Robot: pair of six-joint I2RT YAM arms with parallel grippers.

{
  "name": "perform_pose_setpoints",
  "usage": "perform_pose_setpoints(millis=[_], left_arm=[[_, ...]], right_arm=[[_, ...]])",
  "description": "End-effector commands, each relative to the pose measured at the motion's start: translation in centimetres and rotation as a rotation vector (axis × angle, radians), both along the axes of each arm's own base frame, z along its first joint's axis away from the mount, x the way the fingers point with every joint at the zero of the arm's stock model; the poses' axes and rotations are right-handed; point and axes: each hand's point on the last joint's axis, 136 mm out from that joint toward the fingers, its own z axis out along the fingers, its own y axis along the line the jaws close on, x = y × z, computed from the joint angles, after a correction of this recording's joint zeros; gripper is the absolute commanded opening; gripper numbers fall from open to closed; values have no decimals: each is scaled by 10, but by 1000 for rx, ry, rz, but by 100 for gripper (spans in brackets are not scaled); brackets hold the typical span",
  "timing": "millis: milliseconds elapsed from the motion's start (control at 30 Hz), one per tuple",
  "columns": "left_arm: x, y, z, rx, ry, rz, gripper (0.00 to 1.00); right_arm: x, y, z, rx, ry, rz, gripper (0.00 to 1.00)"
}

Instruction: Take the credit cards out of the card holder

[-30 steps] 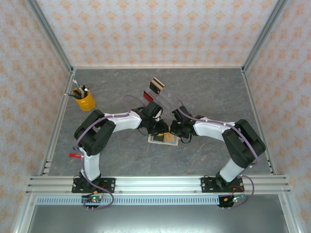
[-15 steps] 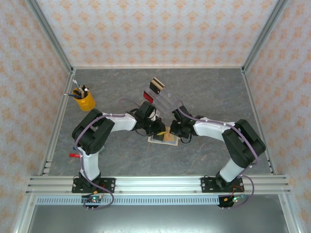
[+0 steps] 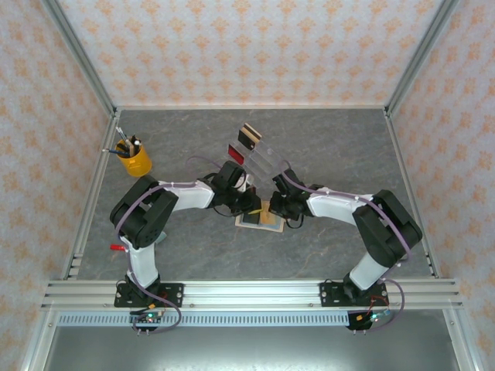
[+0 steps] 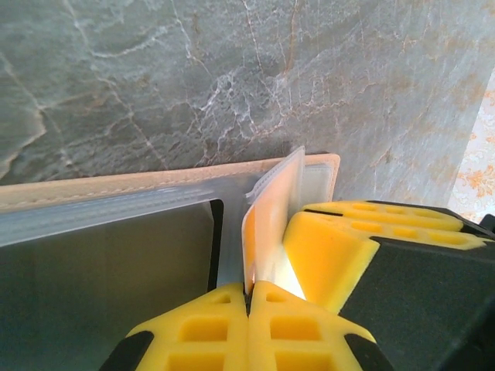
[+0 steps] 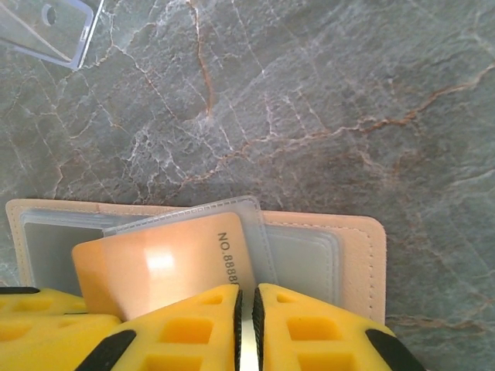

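The card holder is tan with pale grey-blue pockets, and the orange card in it has dark lettering. Under the card holder the worktop is grey, veined white and rust.

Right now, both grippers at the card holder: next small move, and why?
Probably: left gripper draws the orange card out of its clear sleeve while the right gripper holds the sleeve. Left looks shut on the card's edge, right pinches the sleeve; the card holder lies open.

Matt tan leather-like card holder, glossy orange plastic credit card, smooth veined stone-look table
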Motion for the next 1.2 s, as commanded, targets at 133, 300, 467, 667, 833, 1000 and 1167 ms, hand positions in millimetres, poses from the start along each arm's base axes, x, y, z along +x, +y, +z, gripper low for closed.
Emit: perform_pose_setpoints(millis=[133,300,467,667,833,1000,1167], left_arm=[[-3,33,10,102,-43,-22,0],[-5,42,17,125,-53,-35,0],[-1,56,33,143,-86,-17,0],[16,78,80,96,-178,84,0],[40,89,134,-40,-268,208,0],[54,90,187,-200,-334,275,0],[57,90,219,-312,-357,314,0]], right_arm=[[-29,-40,-37,-182,120,-41,15],[-22,-34,-24,-154,84,-27,15],[-4,-19,12,-70,-30,-5,17],[18,16,84,187,-222,72,28],[34,34,132,435,-311,79,48],[46,51,171,672,-341,73,66],[54,68,203,843,-345,78,71]])
